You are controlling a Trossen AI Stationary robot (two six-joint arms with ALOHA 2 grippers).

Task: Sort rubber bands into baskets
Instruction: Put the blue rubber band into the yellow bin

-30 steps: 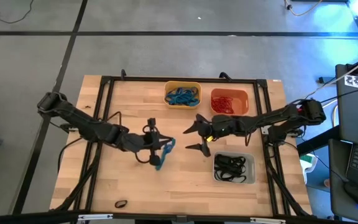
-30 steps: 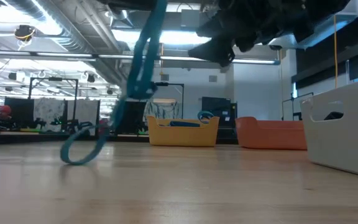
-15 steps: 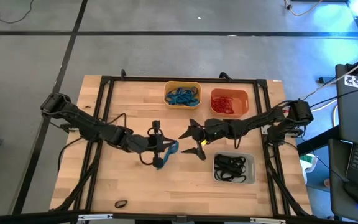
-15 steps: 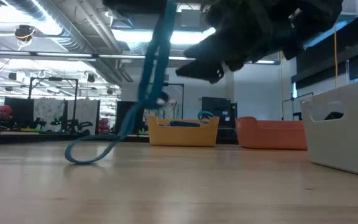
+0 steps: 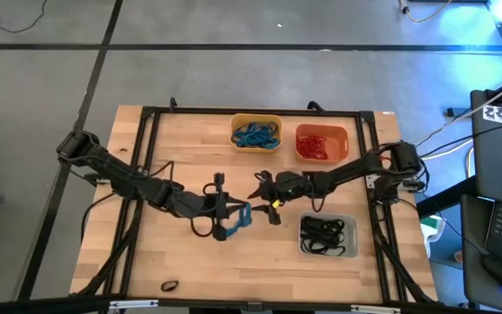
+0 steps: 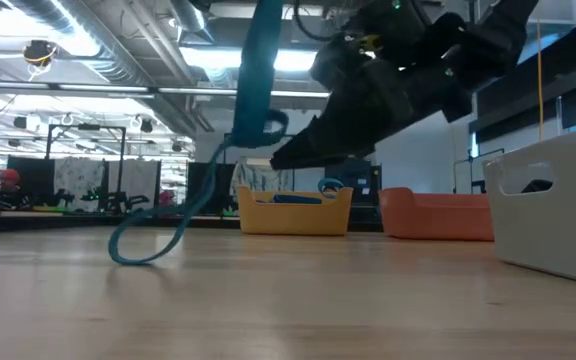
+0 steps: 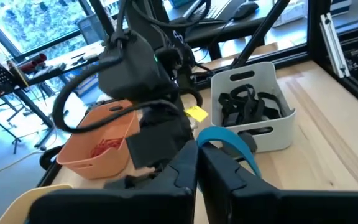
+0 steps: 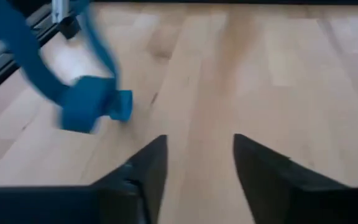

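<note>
From my feed: left gripper [image 5: 230, 218] is pinched fully closed on a wide blue rubber band [image 5: 240, 215], held mid-table above the wooden table top [image 5: 260, 262]; in the low view that band [image 6: 253, 110] hangs down from the top of the picture and its lower loop rests on the wood. Right gripper [image 5: 264, 199] sits just beside the left one, tips pointing at the blue band; its wrist view shows the two dark fingers [image 8: 143, 168] with a clear gap between them, nothing in the gap, the band [image 8: 86, 106] just ahead of the tips. So right is partly open, empty, near the band, and I can't tell if it touches. Further out: yellow rectangular plastic basket [image 5: 256, 118] at the far edge holds blue bands, orange basket [image 5: 322, 131] right beside it holds red ones, pale grey translucent basket [image 5: 328, 253] near the right arm holds black ones. One loose black rubber band [image 5: 169, 285] lies on the wood at the near-left corner, well apart from everything else. Both arms reach in from the table's sides.
</note>
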